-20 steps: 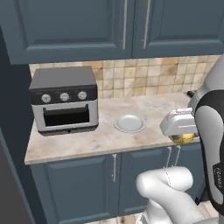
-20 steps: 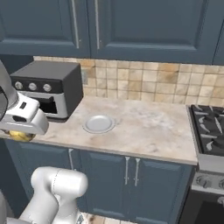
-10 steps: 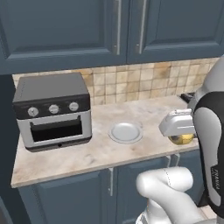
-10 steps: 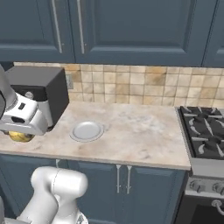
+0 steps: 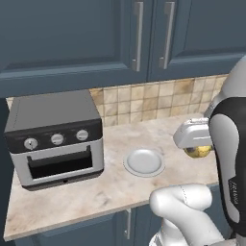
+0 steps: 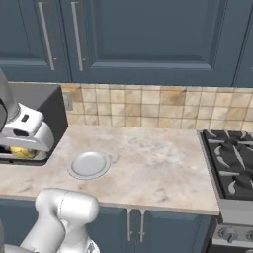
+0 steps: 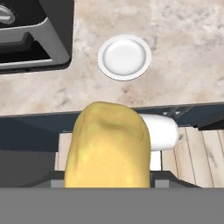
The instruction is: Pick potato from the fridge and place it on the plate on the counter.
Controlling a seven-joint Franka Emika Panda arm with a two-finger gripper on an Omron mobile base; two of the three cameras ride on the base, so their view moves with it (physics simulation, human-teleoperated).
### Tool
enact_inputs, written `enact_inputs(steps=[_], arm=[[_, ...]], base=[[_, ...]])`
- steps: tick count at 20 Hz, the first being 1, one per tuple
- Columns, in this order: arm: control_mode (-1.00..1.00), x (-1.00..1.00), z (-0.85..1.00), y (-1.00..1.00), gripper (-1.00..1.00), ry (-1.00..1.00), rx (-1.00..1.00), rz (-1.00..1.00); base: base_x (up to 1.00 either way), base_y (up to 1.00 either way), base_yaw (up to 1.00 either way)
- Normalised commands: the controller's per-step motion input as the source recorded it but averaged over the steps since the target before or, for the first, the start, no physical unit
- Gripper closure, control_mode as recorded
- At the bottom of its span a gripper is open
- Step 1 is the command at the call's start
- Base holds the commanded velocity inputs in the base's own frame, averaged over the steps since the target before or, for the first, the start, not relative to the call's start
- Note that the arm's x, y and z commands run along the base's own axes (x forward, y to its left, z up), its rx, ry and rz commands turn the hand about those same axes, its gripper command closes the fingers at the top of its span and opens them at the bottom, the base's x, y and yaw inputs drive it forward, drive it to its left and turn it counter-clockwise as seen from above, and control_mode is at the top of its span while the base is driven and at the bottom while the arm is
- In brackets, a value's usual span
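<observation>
The golden-yellow potato (image 7: 107, 146) fills the lower middle of the hand view, clamped between the fingers. From the base cameras it peeks out under the white hand, as potato (image 5: 199, 152) and potato (image 6: 22, 152). My gripper (image 5: 198, 150) hangs in front of the counter's edge, right of the plate (image 5: 143, 161) in the left base view, and is shut on the potato. The pale round plate (image 6: 89, 164) lies bare on the beige marbled counter (image 6: 148, 163). The plate (image 7: 124, 57) sits up and ahead in the hand view. The fridge is out of view.
A dark toaster oven (image 5: 54, 137) stands on the counter left of the plate, its corner (image 7: 35, 35) near the hand view's top left. A gas stove (image 6: 232, 173) adjoins the counter at right. Blue wall cabinets (image 5: 139, 38) hang above; tan tiles (image 6: 138, 104) back the counter.
The whole scene has shifted and grown larger as the base drove closer to the counter. The potato stays in the shut gripper, held in the same place relative to the arm.
</observation>
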Motion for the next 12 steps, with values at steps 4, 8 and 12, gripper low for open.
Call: enact_inputs(steps=[4, 8, 12], arm=[[-1.0, 0.24, -0.36, 0.0, 1.0, 0.0, 0.0, 0.0], [-1.0, 0.52, -0.84, -0.05, 1.0, -0.01, 0.0, 0.0], [-1.0, 0.69, -0.83, -0.24, 1.0, -0.01, 0.02, 0.06]], base=[[0.28, 0.0, -0.02], [0.0, 0.0, 0.0], [0.0, 0.0, 0.0]])
